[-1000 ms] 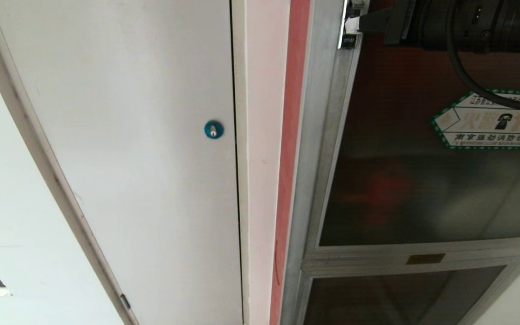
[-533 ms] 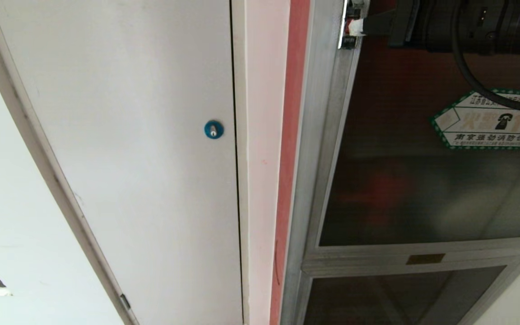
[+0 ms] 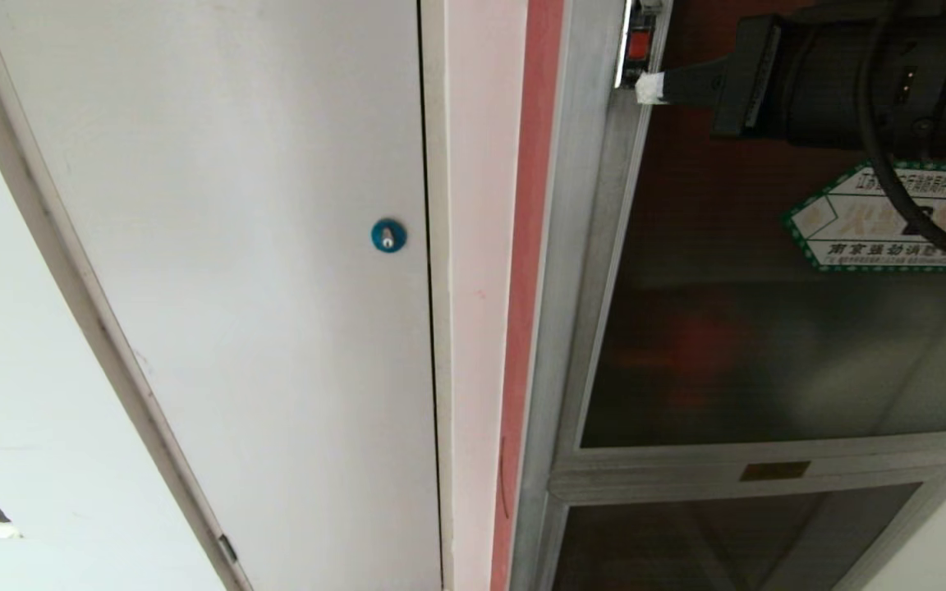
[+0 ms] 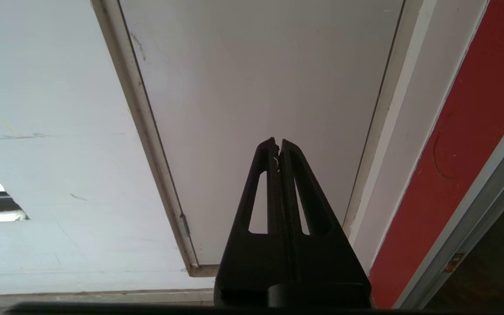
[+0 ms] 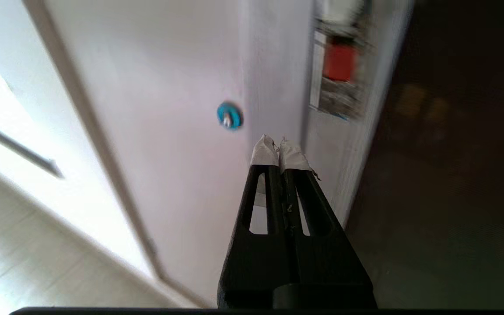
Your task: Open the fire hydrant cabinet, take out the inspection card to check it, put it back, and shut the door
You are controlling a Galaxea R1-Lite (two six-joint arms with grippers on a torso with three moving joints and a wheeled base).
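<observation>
The fire hydrant cabinet [image 3: 576, 271] has a silver frame and fills the right of the head view. Its door [image 3: 769, 345] of dark glass lies flat in the frame and carries the green-edged arrow sticker [image 3: 851, 238]. My right gripper [image 3: 649, 86] is shut and empty. Its white-taped tips sit at the door's left edge, just below a small red latch [image 3: 639, 43]. In the right wrist view the same gripper [image 5: 279, 146] points between the blue lock and the red latch [image 5: 340, 62]. My left gripper [image 4: 278, 142] is shut, parked low and facing the white panel. The inspection card is hidden.
A plain white panel door [image 3: 259, 271] with a round blue lock [image 3: 388, 235] stands left of the cabinet. A red strip [image 3: 526, 246] runs between them. Below the big door is a smaller glass door [image 3: 727, 542] with a brass-coloured label [image 3: 773, 470].
My right gripper has come down along the door's left edge, staying shut. The red latch it covered now shows above its tips. The left arm and the camera have stayed still.
</observation>
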